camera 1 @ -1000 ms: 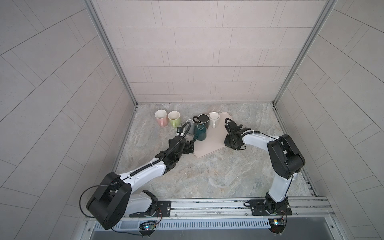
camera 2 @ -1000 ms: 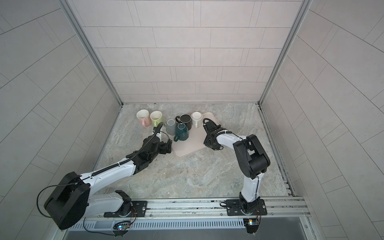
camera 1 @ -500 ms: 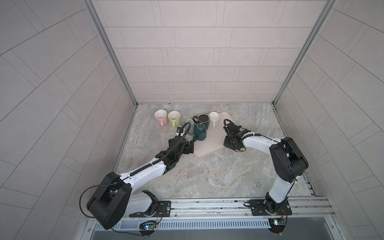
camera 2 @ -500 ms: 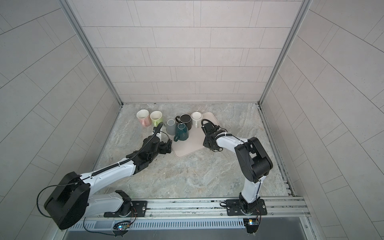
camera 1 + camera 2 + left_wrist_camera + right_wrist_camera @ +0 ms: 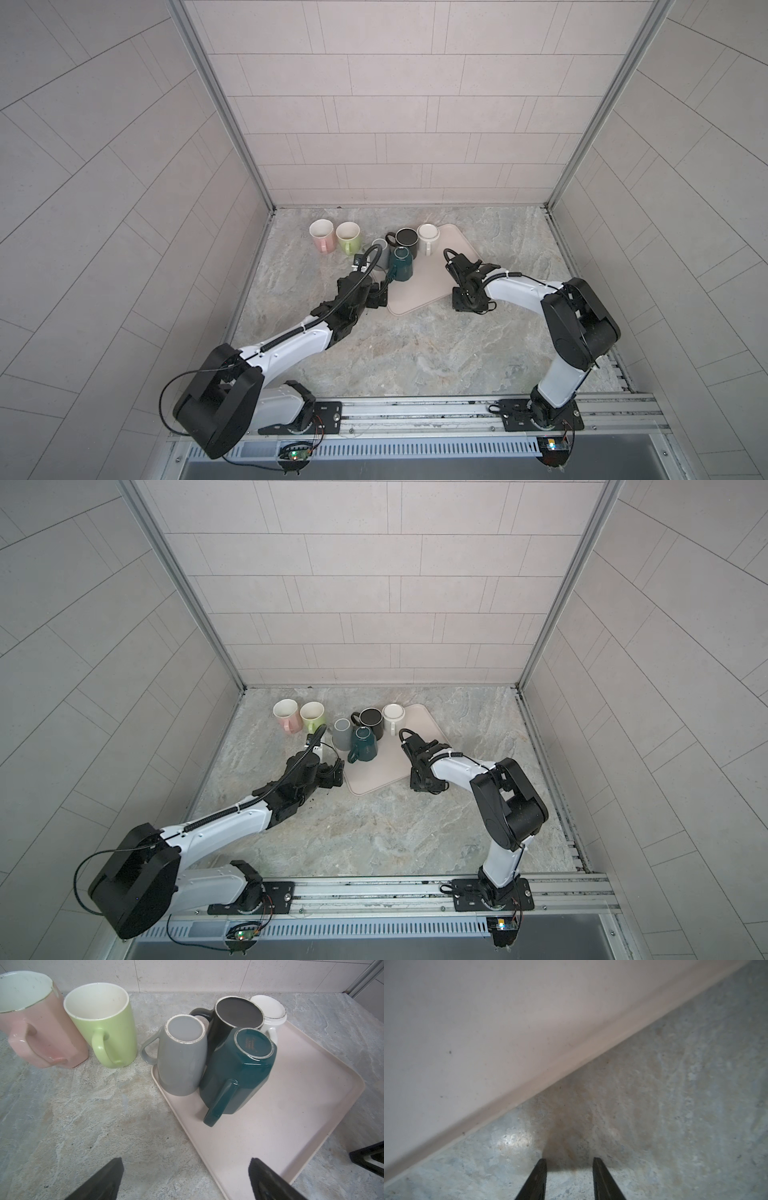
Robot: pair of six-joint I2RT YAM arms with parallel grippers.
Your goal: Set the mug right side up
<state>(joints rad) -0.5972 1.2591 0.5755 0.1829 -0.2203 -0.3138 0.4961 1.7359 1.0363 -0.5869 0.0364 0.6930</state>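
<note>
**Left hand lined up on the inverted teal mug**
In both top views the teal mug (image 5: 401,266) stands rim-down on the tray (image 5: 432,286), with the spread left hand (image 5: 380,291) near it. Left wrist view: the handle (image 5: 220,1105) points at the hand, so it is best gripped squarely. Right wrist view: the right hand (image 5: 569,1162) is slightly parted and empty, over the surface (image 5: 654,1105).

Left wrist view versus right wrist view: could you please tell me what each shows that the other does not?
Only the left wrist view: upright pink ceramic mug and green ceramic mug; upside-down grey mug, dark teal mug, black mug and white mug. Only the right wrist view: both fingers of the right gripper, parted, holding nothing. Both: pale pink tray and marbled stone counter.
</note>
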